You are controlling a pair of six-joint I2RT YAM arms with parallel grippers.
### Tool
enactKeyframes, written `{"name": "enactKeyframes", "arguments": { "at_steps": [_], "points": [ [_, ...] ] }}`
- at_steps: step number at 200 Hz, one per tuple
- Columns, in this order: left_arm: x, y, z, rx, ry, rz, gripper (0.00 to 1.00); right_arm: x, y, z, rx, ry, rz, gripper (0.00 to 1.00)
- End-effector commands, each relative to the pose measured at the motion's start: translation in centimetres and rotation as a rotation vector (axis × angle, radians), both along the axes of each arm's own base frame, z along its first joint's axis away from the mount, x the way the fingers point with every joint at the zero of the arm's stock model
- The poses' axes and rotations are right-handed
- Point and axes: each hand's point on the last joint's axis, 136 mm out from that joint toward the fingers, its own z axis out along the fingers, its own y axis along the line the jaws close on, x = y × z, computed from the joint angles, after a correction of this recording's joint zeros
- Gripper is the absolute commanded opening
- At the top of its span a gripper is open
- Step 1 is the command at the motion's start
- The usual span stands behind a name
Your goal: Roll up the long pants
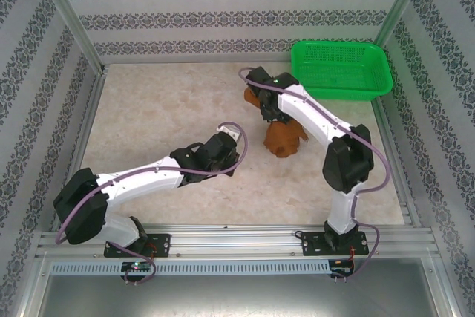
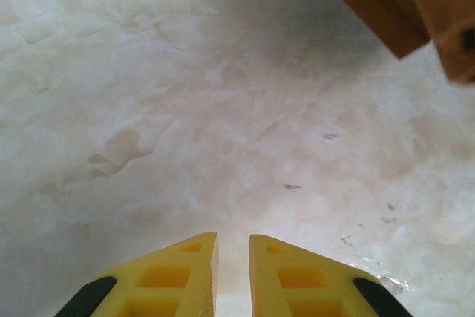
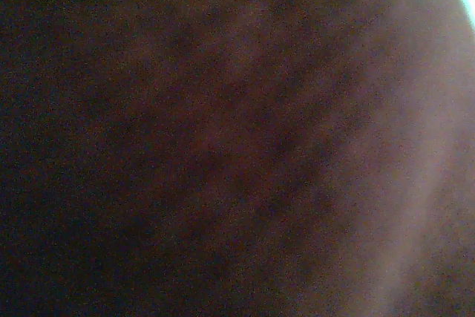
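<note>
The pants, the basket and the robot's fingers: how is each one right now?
long pants: rolled into a bundle, held up off the table under the right arm.
green basket: upright, empty, at the far right corner.
left fingers: nearly shut, holding nothing, above bare table.
right fingers: hidden, pressed against the cloth.

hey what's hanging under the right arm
Under the right arm hang the long pants, bunched into a rust-brown bundle above the table. The arm covers their middle, so only a far bit and the near end show. The right hand's grip on them is hidden.
</note>
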Motion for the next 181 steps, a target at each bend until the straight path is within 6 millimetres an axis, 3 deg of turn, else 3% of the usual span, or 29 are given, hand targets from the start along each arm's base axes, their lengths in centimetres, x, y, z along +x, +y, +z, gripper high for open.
{"name": "enactKeyframes", "arguments": {
  "at_steps": [1, 34, 63, 107, 138, 181],
  "points": [
    [1.1, 0.7, 0.1, 0.018, 0.005, 0.022, 0.18, 4.2, -3.3, 5.6, -0.141, -0.136, 0.006, 0.0],
    [2.0, 0.8, -1.2, 0.024, 0.048, 0.032, 0.18, 10.9, -7.2, 12.3, -0.118, -0.343, -0.068, 0.0],
    [2.9, 0.2, -2.3, 0.045, 0.09, 0.029, 0.12, 15.3, -11.5, 15.4, 0.012, -0.49, -0.168, 0.0],
    [4.2, -0.6, -3.0, 0.043, 0.125, 0.032, 0.08, 20.1, -16.9, 13.7, 0.197, -0.609, -0.287, 0.0],
    [4.9, -0.2, -3.3, 0.047, 0.133, 0.059, 0.06, 23.3, -18.8, 12.5, 0.341, -0.687, -0.29, 0.0],
    [5.0, 0.9, -4.7, 0.066, 0.163, 0.102, 0.04, 26.0, -22.9, 10.7, 0.533, -0.751, -0.427, 0.0]
  ]
}}
